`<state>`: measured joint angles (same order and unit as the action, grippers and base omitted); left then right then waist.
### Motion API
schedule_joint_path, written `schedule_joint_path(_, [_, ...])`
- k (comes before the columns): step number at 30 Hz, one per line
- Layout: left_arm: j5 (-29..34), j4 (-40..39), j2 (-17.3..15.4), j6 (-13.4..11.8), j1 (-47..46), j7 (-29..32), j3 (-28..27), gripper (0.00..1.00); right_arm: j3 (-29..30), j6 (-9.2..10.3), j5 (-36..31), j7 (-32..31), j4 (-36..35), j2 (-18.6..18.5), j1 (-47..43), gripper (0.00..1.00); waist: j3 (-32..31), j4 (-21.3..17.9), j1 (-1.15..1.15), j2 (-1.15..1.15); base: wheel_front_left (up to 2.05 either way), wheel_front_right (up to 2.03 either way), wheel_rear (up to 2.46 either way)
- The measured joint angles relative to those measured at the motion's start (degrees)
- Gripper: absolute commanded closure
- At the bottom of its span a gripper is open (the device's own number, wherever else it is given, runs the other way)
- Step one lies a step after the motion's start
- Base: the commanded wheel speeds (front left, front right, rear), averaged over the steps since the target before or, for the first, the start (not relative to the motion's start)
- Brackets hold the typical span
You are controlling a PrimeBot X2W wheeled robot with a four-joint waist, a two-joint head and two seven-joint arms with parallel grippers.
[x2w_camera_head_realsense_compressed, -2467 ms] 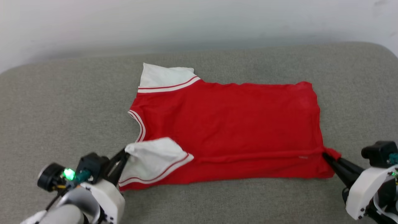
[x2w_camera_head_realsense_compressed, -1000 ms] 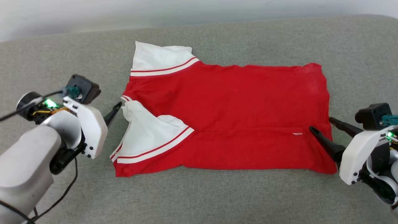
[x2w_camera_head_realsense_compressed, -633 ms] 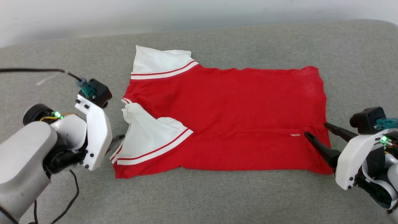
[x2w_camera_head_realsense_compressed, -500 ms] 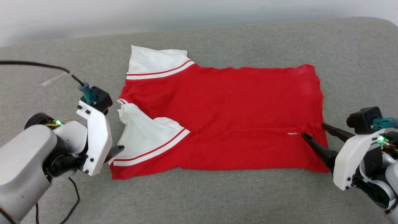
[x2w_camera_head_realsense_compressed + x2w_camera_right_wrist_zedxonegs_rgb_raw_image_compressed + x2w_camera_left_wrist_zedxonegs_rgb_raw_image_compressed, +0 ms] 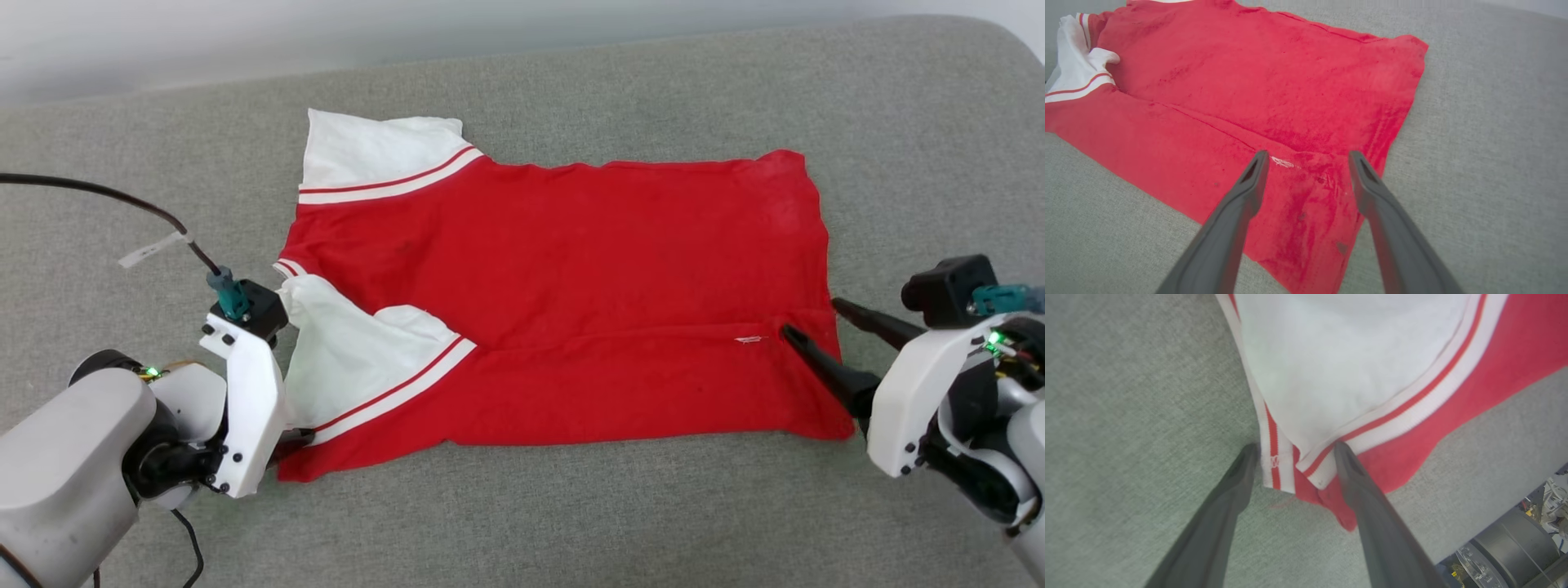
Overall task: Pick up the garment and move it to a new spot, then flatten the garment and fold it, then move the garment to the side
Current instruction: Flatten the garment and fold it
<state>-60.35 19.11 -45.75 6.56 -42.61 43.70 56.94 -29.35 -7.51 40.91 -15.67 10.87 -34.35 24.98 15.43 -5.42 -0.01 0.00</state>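
- The shirt (image 5: 571, 286) is lying flat in the middle of the grey cushion (image 5: 522, 523), plain red side up.
- So I think the moving and the flattening are done.
- The folding is looking started: the long side by the cushion's near edge is lying turned over, and the near white sleeve (image 5: 351, 351) is lying on the red.
- The far sleeve (image 5: 367, 155) is sticking out, so more folding is waiting, and then the move to the side.
- The left fingers (image 5: 1229, 498) are standing wide around the shirt's near left corner, holding nothing.
- The right fingers (image 5: 1239, 204) are standing wide over its near right corner, holding nothing.
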Motion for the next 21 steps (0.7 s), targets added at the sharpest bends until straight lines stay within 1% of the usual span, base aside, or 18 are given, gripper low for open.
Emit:
schedule_joint_path(3, [0.58,-0.13,-0.07,0.34,-0.05,-0.94,0.71,1.00,0.23,0.00,-0.09,-0.33,-0.19,-1.21,1.35,0.00,-0.89,0.17,0.00,0.00,0.00,0.00,0.00])
schedule_joint_path(6, [1.25,-1.52,-0.25,0.52,-0.13,-1.98,1.40,1.00,0.48,0.00,-0.15,-1.65,-0.85,-3.57,3.92,0.00,-1.86,0.51,0.00,0.00,0.00,0.00,0.00])
schedule_joint_path(9, [2.07,-3.48,-1.02,0.67,-0.62,-2.54,1.99,1.00,-0.47,0.00,-0.08,-5.23,-2.12,-6.20,6.80,0.00,-2.64,1.00,0.00,0.00,0.00,0.00,0.00])
schedule_joint_path(11, [2.19,-4.90,-1.43,0.69,-1.17,-3.02,1.99,1.00,-2.00,0.00,0.82,-9.14,-2.80,-8.03,8.56,0.00,-2.92,1.36,0.00,0.00,0.00,0.00,0.00])
schedule_joint_path(13, [2.24,-6.19,-1.75,0.76,-1.53,-3.07,2.08,1.00,-4.14,0.00,2.35,-14.32,-3.50,-10.13,10.26,0.00,-3.05,1.63,0.00,0.00,0.00,0.00,0.00])
schedule_joint_path(17, [2.66,-8.24,-2.40,0.76,-2.46,-3.10,2.20,1.00,-9.93,0.00,4.03,-25.26,-4.64,-14.81,13.66,0.00,-2.63,2.04,0.00,0.00,0.00,0.00,0.00])
schedule_joint_path(19, [2.71,-8.96,-2.55,0.76,-2.73,-3.11,2.20,1.00,-12.11,-0.01,6.23,-30.00,-4.39,-15.63,14.50,0.00,-2.28,2.19,0.00,0.00,0.00,0.00,0.00])
schedule_joint_path(21, [3.01,-9.53,-2.67,0.76,-3.10,-3.36,2.21,1.00,-13.67,0.00,7.27,-33.09,-3.48,-15.94,14.85,0.00,-1.87,2.36,0.00,0.00,0.00,0.00,0.00])
